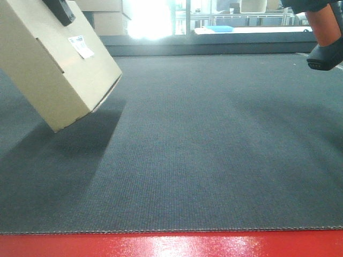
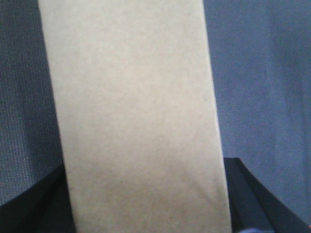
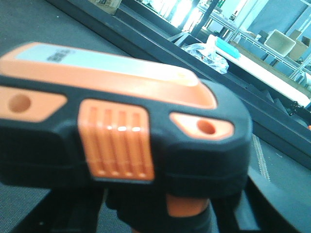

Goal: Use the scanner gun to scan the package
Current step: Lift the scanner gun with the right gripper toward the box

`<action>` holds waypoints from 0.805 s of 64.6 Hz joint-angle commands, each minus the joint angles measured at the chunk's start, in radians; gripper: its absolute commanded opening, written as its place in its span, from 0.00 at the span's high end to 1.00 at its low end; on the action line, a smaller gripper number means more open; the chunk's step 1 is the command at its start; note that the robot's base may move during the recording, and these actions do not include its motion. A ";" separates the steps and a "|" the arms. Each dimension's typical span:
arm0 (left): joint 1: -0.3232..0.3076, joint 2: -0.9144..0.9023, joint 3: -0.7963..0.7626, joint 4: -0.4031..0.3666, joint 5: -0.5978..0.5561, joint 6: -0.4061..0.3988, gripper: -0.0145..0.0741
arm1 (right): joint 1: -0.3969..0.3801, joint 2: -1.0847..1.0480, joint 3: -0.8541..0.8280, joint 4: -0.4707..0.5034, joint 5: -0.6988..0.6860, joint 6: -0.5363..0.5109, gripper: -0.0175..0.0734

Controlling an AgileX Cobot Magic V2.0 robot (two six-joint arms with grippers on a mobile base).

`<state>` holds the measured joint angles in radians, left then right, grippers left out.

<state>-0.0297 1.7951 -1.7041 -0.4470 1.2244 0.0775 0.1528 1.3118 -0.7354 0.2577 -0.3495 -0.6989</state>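
Observation:
The package (image 1: pixel 51 69), a plain tan cardboard box with a white barcode sticker (image 1: pixel 80 46) and a thin slot on its side, hangs tilted above the mat at the upper left and casts a shadow below. My left gripper (image 2: pixel 146 199) is shut on it, with black fingers (image 2: pixel 252 194) on either side of its blank face (image 2: pixel 136 111). One finger (image 1: pixel 60 10) shows at the box's top. The scanner gun (image 3: pixel 121 126) fills the right wrist view, with a black head and orange top. My right gripper (image 3: pixel 160 216) is shut on its handle. Its orange handle and black foot (image 1: pixel 324 43) hang at the top right.
A dark grey mat (image 1: pixel 214 150) covers the work surface, with a red strip (image 1: pixel 171 246) along its near edge. Behind the far edge stand stacked cardboard boxes (image 1: pixel 107 21) and shelving with a blue item (image 1: pixel 220 28). A clear plastic bag (image 3: pixel 206 51) lies beyond.

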 commanded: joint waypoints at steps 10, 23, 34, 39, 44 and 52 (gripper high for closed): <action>-0.003 -0.015 0.001 -0.020 -0.003 -0.001 0.96 | -0.002 -0.021 -0.038 0.056 -0.075 -0.010 0.98; -0.003 -0.017 0.001 -0.020 -0.003 -0.001 0.96 | -0.002 -0.017 -0.100 0.089 -0.075 -0.010 0.98; -0.003 -0.026 0.003 -0.015 -0.003 -0.001 0.96 | -0.022 -0.005 -0.112 0.089 -0.065 -0.015 0.98; -0.003 -0.030 0.003 -0.006 -0.003 -0.001 0.96 | -0.035 0.008 -0.112 0.089 -0.061 -0.016 0.98; -0.003 -0.033 0.003 -0.002 -0.003 -0.001 0.96 | -0.036 0.018 -0.112 0.089 -0.061 -0.016 0.98; -0.003 -0.043 0.003 0.004 -0.003 -0.001 0.96 | -0.036 0.042 -0.112 0.082 -0.061 -0.018 0.98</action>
<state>-0.0297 1.7768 -1.7017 -0.4384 1.2244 0.0775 0.1200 1.3468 -0.8301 0.3447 -0.3501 -0.7092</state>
